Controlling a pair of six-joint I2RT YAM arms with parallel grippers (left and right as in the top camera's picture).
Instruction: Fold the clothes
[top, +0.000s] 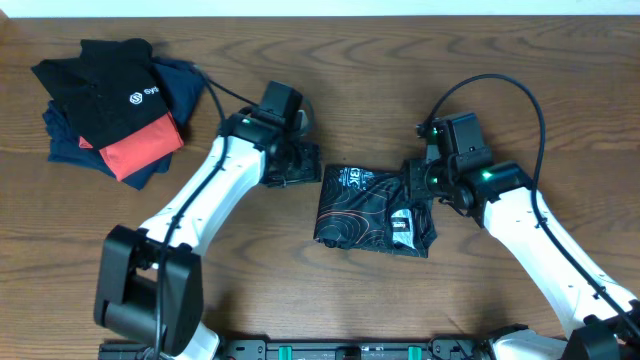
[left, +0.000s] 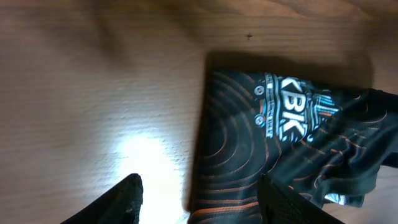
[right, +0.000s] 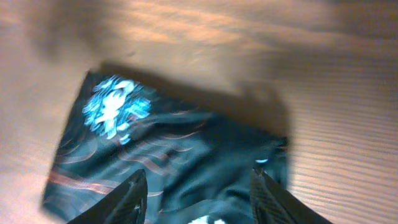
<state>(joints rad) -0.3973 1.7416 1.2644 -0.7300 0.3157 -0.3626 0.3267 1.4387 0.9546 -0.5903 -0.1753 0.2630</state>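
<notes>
The wooden table (top: 330, 60) fills the overhead view. Its far edge runs along 12 o'clock and a dark rail lines the near edge at 6 o'clock.

The 2 white arms come in from that near edge. The left arm (top: 200, 200) slants up from 7 o'clock and the right arm (top: 540, 230) from 5 o'clock, so both point toward the middle.

A pile of other garments (top: 110, 110), black, navy and coral-red, lies at 10 o'clock, well apart from everything else, with bare wood around it.

The jersey (top: 365, 205) lies folded into a compact rectangle just right of centre. Its left edge is straight and its 3 o'clock side is rumpled. Bare wood is open at its 12 o'clock and its 6 o'clock.

The left gripper (top: 303, 170) sits just beside the jersey's 10 o'clock corner. Its fingers (left: 127, 199) are spread, with nothing clamped between them and only wood and the fabric's edge below.

The right gripper (top: 415, 185) is over the 2 o'clock corner. Its fingers (right: 134, 199) are also parted above the cloth and grip nothing.
</notes>
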